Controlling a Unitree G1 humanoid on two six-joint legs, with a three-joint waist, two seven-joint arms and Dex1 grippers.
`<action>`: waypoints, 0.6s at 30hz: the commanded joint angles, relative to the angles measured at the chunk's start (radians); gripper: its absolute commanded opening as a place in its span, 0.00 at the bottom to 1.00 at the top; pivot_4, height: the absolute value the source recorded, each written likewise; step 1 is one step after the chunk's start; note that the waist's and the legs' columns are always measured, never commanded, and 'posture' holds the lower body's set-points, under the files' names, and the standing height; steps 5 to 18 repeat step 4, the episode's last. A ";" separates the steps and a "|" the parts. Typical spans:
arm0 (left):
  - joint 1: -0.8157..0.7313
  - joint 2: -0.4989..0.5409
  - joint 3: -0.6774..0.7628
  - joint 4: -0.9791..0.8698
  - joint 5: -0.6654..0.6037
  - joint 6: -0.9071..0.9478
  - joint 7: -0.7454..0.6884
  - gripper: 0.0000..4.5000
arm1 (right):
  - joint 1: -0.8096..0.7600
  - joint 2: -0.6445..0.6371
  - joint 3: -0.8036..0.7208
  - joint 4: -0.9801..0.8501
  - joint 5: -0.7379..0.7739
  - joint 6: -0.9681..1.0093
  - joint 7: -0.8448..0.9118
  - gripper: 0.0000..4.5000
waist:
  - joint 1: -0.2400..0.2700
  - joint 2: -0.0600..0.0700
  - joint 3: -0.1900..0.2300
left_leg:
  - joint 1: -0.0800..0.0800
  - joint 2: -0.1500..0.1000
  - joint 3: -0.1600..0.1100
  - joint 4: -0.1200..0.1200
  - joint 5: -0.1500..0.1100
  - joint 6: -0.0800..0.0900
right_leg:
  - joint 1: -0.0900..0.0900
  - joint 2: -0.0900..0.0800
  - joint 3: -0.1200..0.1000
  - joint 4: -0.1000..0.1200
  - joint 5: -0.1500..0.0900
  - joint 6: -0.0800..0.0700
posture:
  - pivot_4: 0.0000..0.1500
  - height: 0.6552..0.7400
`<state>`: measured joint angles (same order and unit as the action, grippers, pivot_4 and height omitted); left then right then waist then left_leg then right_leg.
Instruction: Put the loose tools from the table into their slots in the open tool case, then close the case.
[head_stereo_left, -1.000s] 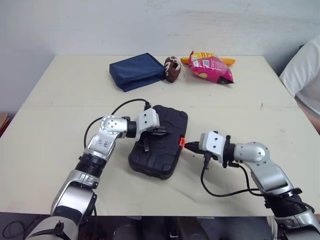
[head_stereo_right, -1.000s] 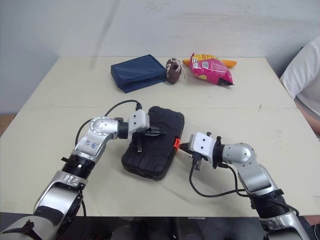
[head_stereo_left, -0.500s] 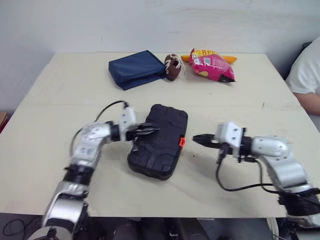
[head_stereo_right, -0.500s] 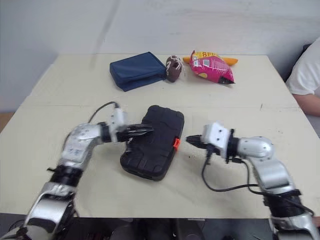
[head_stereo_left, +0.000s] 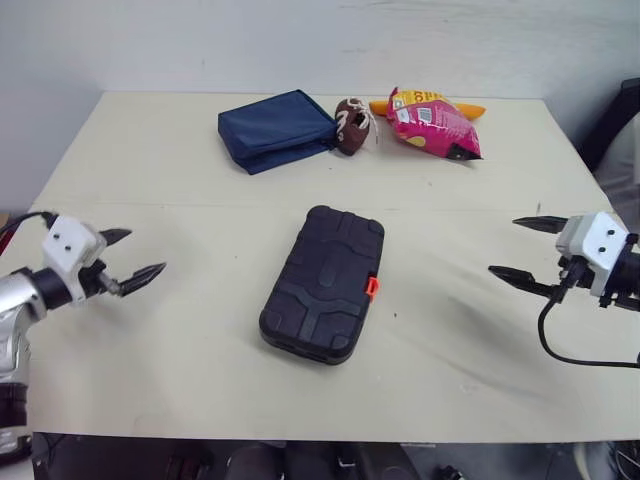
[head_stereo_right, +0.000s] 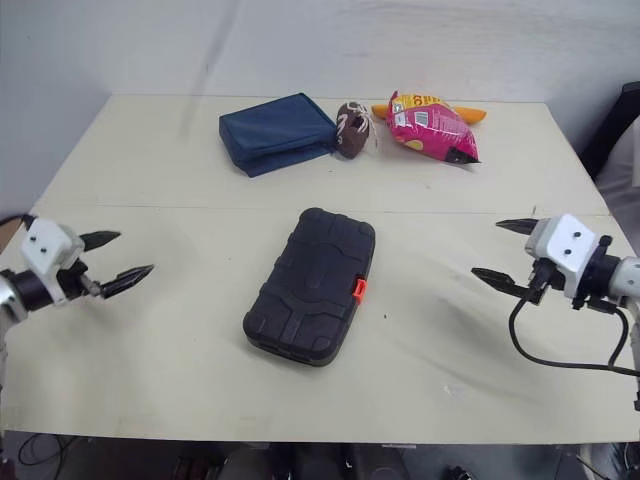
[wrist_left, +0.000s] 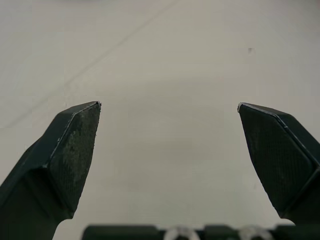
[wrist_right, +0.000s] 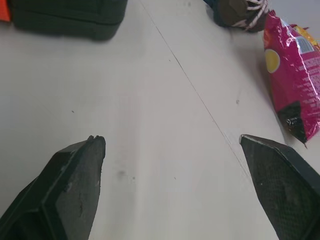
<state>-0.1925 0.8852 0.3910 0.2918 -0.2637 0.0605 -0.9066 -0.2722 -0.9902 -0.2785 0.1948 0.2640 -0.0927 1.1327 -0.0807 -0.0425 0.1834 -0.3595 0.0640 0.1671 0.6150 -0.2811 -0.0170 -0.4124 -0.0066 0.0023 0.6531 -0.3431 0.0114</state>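
Head view: the tool case (head_stereo_left: 322, 285) lies shut mid-table, left gripper (head_stereo_left: 145, 250) and right gripper (head_stereo_left: 503, 245) both spread, well clear. Left wrist: bare table (wrist_left: 165, 75) between tips. Right wrist: the orange latch (wrist_right: 4, 9), if unsnapped, could let the case pop open.

No text, brand or number could be read with certainty. Printing was seen only on the pink snack bag (head_stereo_left: 432, 122), which lay at the far side of the table (head_stereo_left: 180, 170). A yellow band with red letters was carried along the bag's top end, and a small white panel was set just below that band. Both could be made out in the head views. In the right wrist view a yellow round mark was shown on the same bag, together with some pale small print near its dark corner. This printing was too blurred for any word to be told.
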 joint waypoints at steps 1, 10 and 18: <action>0.035 0.007 0.052 -0.064 -0.012 -0.019 0.032 1.00 | -0.025 -0.013 -0.018 0.013 0.004 -0.040 -0.002 1.00 | 0.000 0.000 0.000 | 0.000 0.000 0.000 0.000 0.000 0.000 | 0.000 0.000 0.000 0.000 0.000 0.000 | 1.00 1.00; 0.079 -0.018 0.054 -0.130 -0.027 -0.030 0.041 1.00 | -0.035 0.012 -0.004 0.009 0.007 -0.039 -0.018 1.00 | 0.000 0.002 0.001 | 0.000 0.000 0.000 0.000 0.000 0.000 | 0.000 0.000 0.000 0.001 0.000 0.000 | 1.00 1.00; 0.079 -0.018 0.054 -0.130 -0.027 -0.030 0.041 1.00 | -0.035 0.012 -0.004 0.009 0.007 -0.039 -0.018 1.00 | 0.000 0.002 0.001 | 0.000 0.000 0.000 0.000 0.000 0.000 | 0.000 0.000 0.000 0.001 0.000 0.000 | 1.00 1.00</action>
